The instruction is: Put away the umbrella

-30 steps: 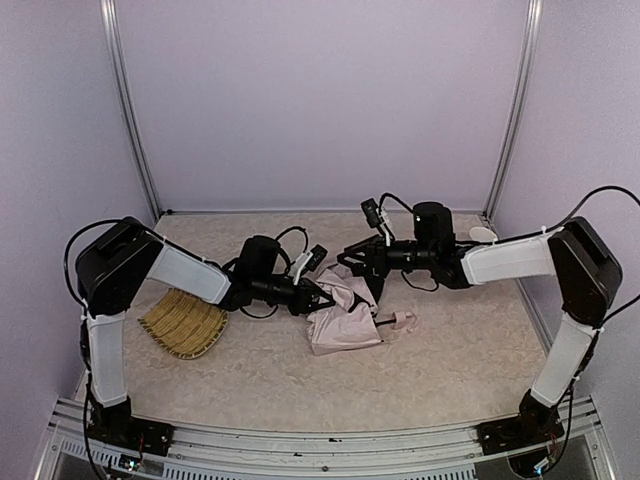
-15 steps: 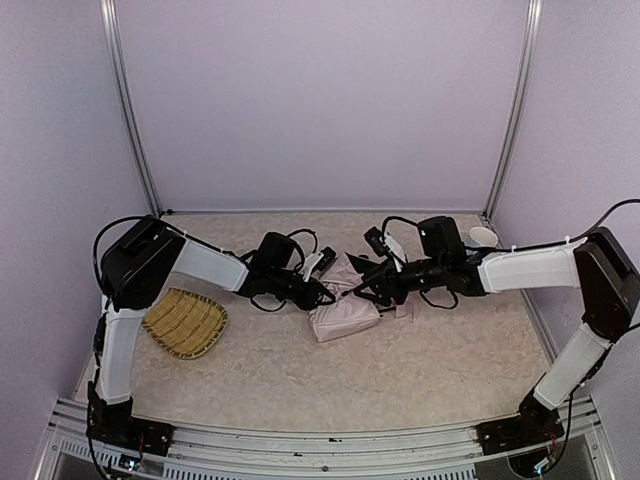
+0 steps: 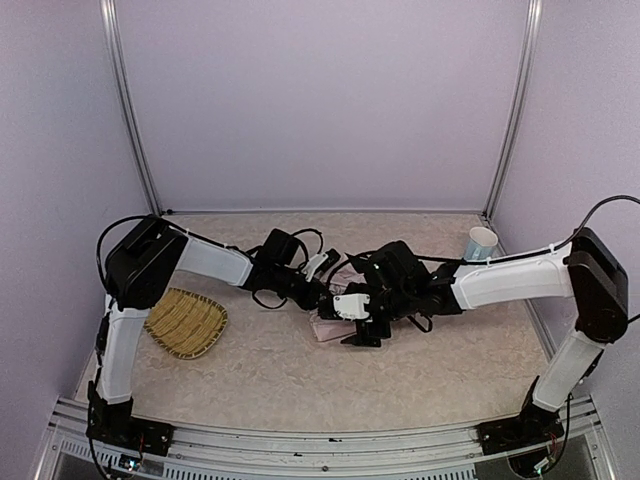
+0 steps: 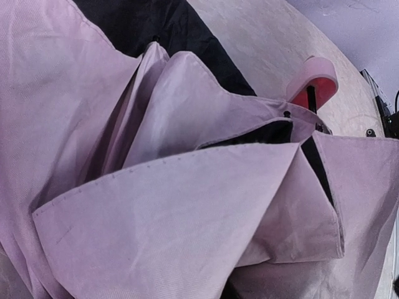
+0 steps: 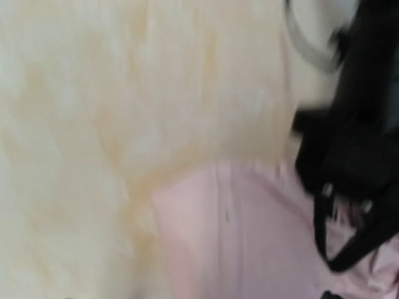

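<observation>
umbrella (image 4: 187, 205) | left fingers (image 3: 320, 291) at fabric, gap hidden | right fingers (image 3: 362, 333) above, unclear

The folded fabric umbrella (image 4: 187, 187) is pale pink, with a fine dotted stitch line along one hem. Black lining shows in its folds. Its small rounded handle (image 4: 313, 78) is whitish-pink on top and red beneath, on a thin black shaft.

The stone-look tabletop (image 3: 440, 370) under both grippers is cream, mottled with tan veining. Well out to the left of the black left gripper (image 3: 325, 292), the woven straw tray (image 3: 185, 322) is golden yellow with a ribbed weave and a darker brown rim. Far to the right of the black-and-white right gripper (image 3: 358, 330), the small paper cup (image 3: 481, 243) is pale blue with a white rim.
</observation>
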You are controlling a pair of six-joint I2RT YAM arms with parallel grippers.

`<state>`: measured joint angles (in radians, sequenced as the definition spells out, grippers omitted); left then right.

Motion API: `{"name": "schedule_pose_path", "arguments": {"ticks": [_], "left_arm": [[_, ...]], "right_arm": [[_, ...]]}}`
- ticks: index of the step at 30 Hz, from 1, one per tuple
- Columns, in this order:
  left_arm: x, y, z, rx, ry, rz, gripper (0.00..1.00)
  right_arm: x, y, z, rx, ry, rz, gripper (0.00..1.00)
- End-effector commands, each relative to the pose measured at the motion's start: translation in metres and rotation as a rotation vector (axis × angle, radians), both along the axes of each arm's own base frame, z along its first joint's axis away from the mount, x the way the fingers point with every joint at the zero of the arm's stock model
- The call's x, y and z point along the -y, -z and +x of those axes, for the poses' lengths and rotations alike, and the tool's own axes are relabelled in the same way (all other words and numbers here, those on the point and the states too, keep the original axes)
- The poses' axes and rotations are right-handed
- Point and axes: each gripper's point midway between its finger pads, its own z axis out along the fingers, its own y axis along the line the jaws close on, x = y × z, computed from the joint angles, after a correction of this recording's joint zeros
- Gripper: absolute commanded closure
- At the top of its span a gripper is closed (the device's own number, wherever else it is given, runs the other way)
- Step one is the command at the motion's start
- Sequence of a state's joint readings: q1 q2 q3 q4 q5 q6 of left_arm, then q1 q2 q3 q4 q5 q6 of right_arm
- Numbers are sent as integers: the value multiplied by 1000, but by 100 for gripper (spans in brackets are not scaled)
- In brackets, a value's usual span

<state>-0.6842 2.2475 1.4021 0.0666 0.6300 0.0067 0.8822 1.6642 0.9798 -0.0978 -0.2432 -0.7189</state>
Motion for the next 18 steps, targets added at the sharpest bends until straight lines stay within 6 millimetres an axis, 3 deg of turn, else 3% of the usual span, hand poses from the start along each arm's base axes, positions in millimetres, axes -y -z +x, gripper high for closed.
{"name": "schedule_pose_path", "arguments": {"ticks": [1,7,14,18], "left_arm": [[-27,70,-29,-133,8,198,100],[-27,71,-34,-128,37,206,100],[-25,75,-42,-132,75,211,100],[-25,74,-46,-138,100,208,100]], "right_arm": [[18,32,33,153,40,-228,16],[19,49,60,238,98,-307,16],[36,101,65,185,116,-461,23],[41,117,58,90,113,-499,35]]}}
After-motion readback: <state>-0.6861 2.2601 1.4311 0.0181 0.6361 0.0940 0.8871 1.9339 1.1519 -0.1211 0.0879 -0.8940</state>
